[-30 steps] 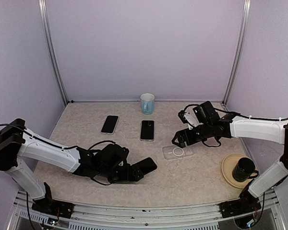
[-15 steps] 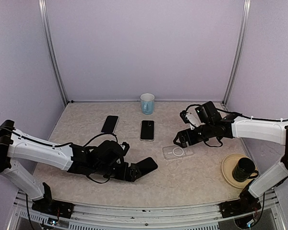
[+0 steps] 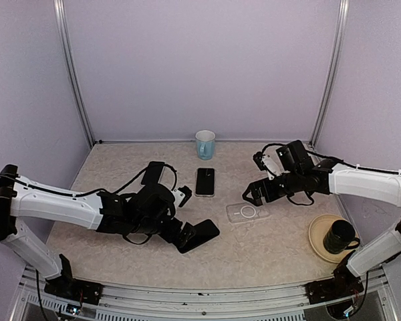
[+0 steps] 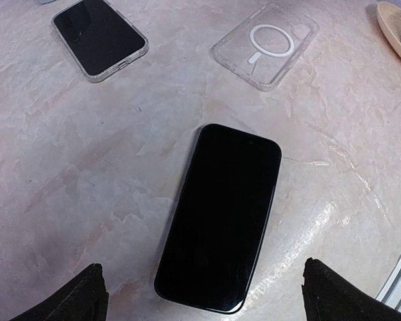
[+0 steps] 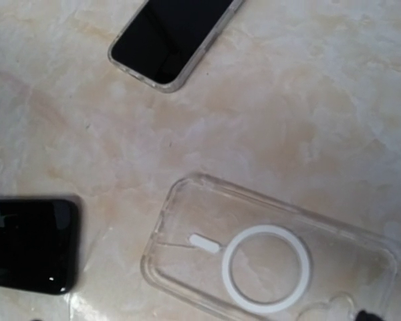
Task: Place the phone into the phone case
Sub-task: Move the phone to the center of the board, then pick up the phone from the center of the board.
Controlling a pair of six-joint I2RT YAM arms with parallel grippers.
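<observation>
A bare black phone lies flat, screen up, on the table at the front middle. In the left wrist view the phone lies lengthwise between my left gripper's open fingertips, which touch neither of its sides. The clear phone case with a white ring lies to the phone's right, empty and open side up. My right gripper hovers just behind the case. Only a dark fingertip shows at the frame's bottom edge, so it stands open and empty. The phone's end shows at the left there.
A phone in a clear case lies behind the middle, another phone farther left, partly under my left arm's cable. A pale blue mug stands at the back wall. A tan plate with a dark mug sits at the right front.
My left arm's wrist has swung toward the back and turned, while the black phone has stayed about where it was on the table. My right gripper has stayed about where it was.
</observation>
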